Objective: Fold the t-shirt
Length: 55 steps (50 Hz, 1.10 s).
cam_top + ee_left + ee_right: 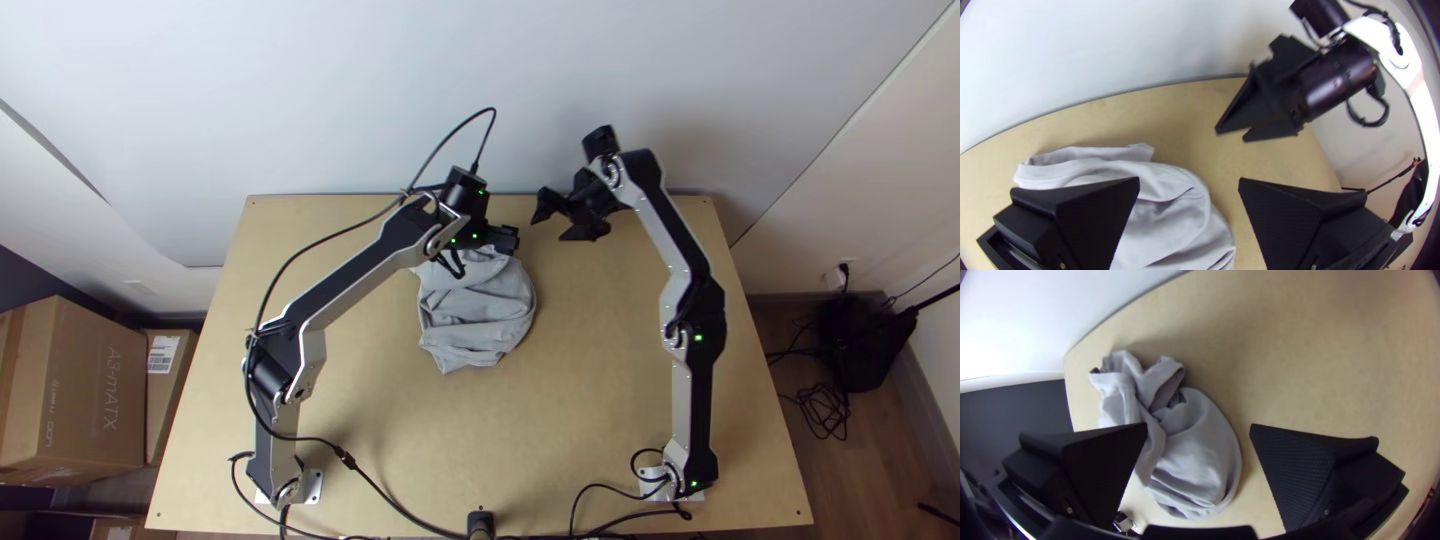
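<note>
T-shirt (478,315) bunched | left gripper (510,240), right gripper (549,228) — spread | printed box (85,350) — white label (163,354)

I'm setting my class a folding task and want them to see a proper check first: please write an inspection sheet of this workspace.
Surface: light wooden table, both arms mounted at its near side.
Job's things: grey t-shirt, bunched, towards the far side and midway between left and right.
Clutter: cardboard boxes beside the table, at the top view's left.
Left tool: open, by the shirt's far edge.
Right tool: open, near the table's far edge, to the right of the shirt.
Cables: black cable along the left arm and across the near side; more by the right arm's base.
Surroundings: pale walls; dark wooden floor.
</note>
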### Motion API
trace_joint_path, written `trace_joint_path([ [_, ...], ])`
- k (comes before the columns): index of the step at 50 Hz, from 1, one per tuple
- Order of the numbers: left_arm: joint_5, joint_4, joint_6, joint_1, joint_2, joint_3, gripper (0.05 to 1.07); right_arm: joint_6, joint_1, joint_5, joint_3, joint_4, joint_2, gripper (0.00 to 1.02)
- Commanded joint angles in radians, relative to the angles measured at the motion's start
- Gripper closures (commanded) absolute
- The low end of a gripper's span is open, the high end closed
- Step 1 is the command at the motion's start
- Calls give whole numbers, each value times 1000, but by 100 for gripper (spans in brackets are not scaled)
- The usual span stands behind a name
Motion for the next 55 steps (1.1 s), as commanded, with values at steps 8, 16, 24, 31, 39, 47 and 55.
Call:
trace_joint_path([
  [8, 7, -11, 62, 63, -211, -144, 11, -32, 130, 32, 32, -8, 25, 10],
  [16, 7, 12, 82, 88, -317, -265, 11, -55, 179, 112, 31, 36, 24, 10],
  [24, 7, 19, 96, 111, -414, -371, 11, -57, 206, 200, 19, 102, -2, 10],
  [31, 7, 33, 103, 149, -493, -451, 11, -74, 238, 246, 11, 125, -33, 10],
  [39, 7, 38, 108, 183, -552, -526, 11, -118, 286, 322, -43, 125, -70, 10],
  [47, 7, 41, 108, 201, -578, -562, 11, -140, 318, 421, -78, 124, -97, 10],
  [55, 7, 47, 105, 212, -587, -585, 11, -147, 311, 511, -96, 113, -62, 19],
])
